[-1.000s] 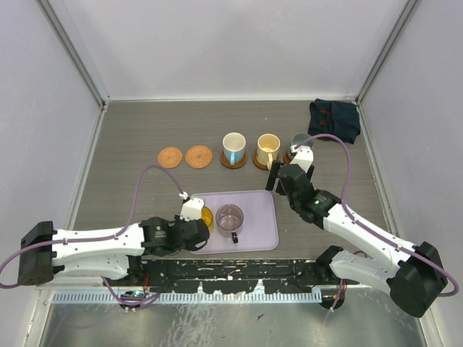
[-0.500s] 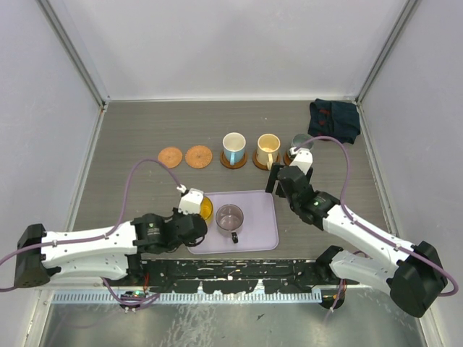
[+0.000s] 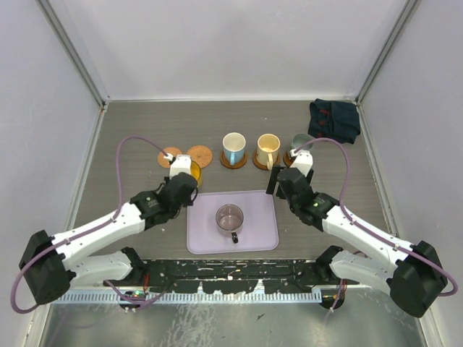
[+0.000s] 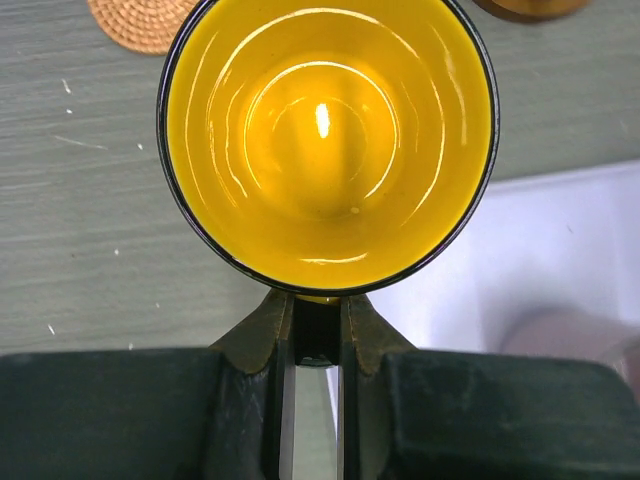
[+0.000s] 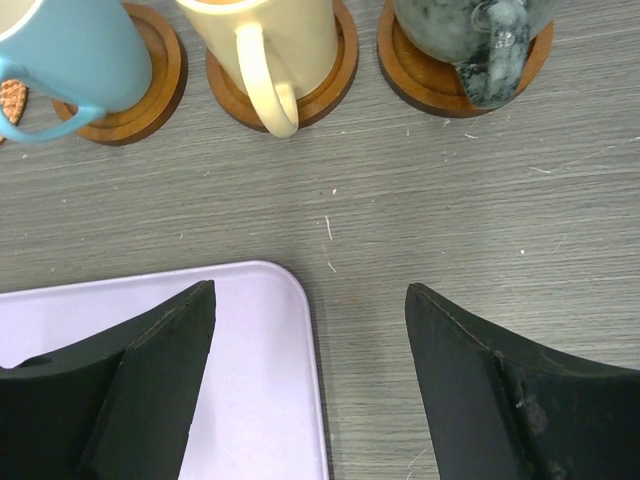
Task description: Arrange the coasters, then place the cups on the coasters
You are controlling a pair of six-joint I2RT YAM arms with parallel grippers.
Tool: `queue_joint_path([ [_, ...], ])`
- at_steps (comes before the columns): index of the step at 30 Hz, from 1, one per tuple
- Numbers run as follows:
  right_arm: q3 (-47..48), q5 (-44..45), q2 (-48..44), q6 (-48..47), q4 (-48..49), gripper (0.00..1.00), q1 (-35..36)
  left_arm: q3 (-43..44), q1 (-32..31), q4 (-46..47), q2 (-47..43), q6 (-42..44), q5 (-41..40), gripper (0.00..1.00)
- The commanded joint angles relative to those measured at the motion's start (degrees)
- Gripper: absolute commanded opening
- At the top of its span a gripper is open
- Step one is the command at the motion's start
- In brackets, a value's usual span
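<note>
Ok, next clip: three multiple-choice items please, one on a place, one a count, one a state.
1. Where is the purplish cup? A on the lilac tray; B on a coaster; C held aloft.
2. How many cups stand on coasters? A two; B three; C five.
3. The right jaws are: A open, empty; B shut on a cup; C shut on a coaster.
Key: A, it sits mid-tray; B, blue-and-white cup, cream-yellow cup, grey-green cup; A, bare table shows between them.
</note>
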Motion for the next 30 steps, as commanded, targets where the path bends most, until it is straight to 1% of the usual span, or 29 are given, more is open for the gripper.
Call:
queue_joint_path([
  [1, 0.72, 4.93, -1.34, -0.28, 1.31, 0.81, 0.05, 4.88, 6.77, 13.74, 4.99, 8.34, 3.95, 0.0],
  [7, 1.41, 9.41, -1.27, -0.29, -0.18, 0.82, -0.11, 11.66, 13.6, 18.78, 15.78, 12.25, 9.94, 0.0],
  [14, 1.39, 10.54, -2.6, -0.54, -0.28, 0.82, -0.44, 18.37, 18.89, 22.59, 26.28, 13.31, 13.83, 0.0],
  [22, 1.7, 11.09, -3.55, -1.01, -0.59, 0.82, -0.61, 23.46, 20.45, 24.68, 34.09, 12.57, 13.85, 0.0],
  [30, 1.65, 10.77, -3.51, -1.36, -0.59, 0.82, -0.69, 24.45, 20.46, 25.44, 35.72, 12.24, 12.99, 0.0],
])
